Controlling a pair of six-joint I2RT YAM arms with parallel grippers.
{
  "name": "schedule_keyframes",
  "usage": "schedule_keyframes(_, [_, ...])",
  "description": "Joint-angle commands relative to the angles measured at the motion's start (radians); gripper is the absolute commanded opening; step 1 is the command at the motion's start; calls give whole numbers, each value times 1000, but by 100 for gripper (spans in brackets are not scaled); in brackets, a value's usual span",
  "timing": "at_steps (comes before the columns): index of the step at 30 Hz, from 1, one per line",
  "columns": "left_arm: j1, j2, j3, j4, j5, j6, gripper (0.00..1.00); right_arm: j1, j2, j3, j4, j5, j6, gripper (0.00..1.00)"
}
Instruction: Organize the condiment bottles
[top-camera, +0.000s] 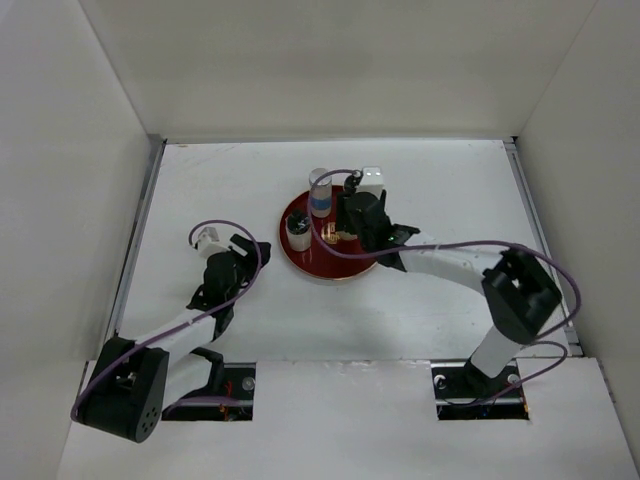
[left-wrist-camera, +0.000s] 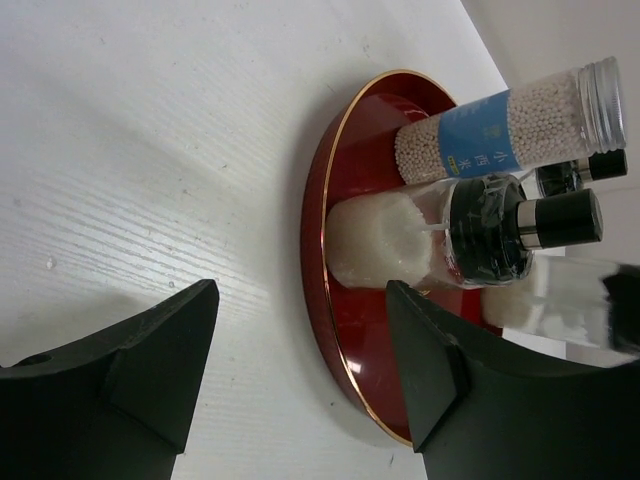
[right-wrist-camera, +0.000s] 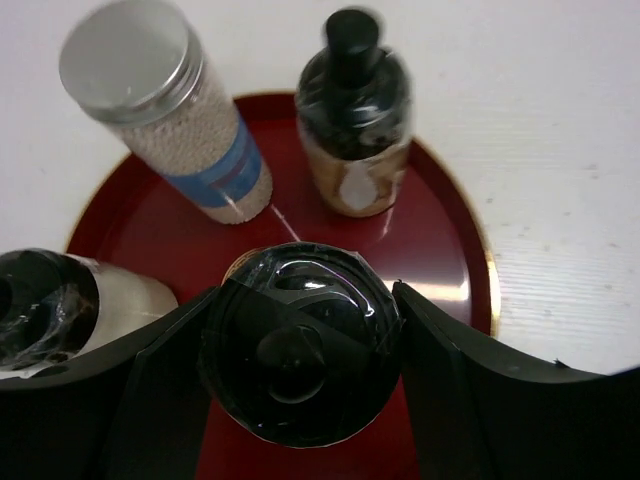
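The right hand (right-wrist-camera: 305, 300) clasped a small black-capped condiment bottle (right-wrist-camera: 300, 365) over the round red tray (right-wrist-camera: 440, 230), while the left hand (left-wrist-camera: 303, 288) gaped wide and empty to its left.

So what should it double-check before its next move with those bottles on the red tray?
1. Grip of the right claw on the black-capped bottle: ok, fingers closed on both sides.
2. That bottle set down on the red tray: cannot tell.
3. The tall silver-capped bottle and the brown bottle apart from the claw: ok.
4. The white-filled bottle clear of the claw: not ok, right beside one finger.
5. The left claw open, empty, off the tray: ok.
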Motion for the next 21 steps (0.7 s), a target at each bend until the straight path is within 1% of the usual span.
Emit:
schedule_keyframes(1, [14, -24, 42, 9, 23, 14, 67, 23, 97, 135, 82, -7, -45, 63])
schedule_keyframes(4, [27, -30, 45, -8, 25, 9, 68, 26, 163, 185, 79, -12, -60, 65])
schedule_keyframes(6, [34, -27, 45, -10, 34, 1, 68, 26, 197, 209, 68, -20, -57, 69])
schedule_keyframes(8, [38, -27, 47, -10, 45, 0, 69, 26, 223, 225, 50, -29, -56, 75])
schedule_keyframes(11, [38, -8, 53, -10, 48, -2, 70, 29, 220, 226, 44, -26, -54, 87])
schedule_keyframes(15, [41, 13, 64, -14, 68, -9, 70, 44, 90, 172, 44, -21, -65, 99])
schedule_keyframes(18, [41, 25, 68, -14, 71, -13, 70, 46, -74, 83, 56, -18, -63, 100])
schedule_keyframes(21, [43, 19, 65, -8, 74, -14, 70, 43, -255, -56, 73, -6, -57, 100])
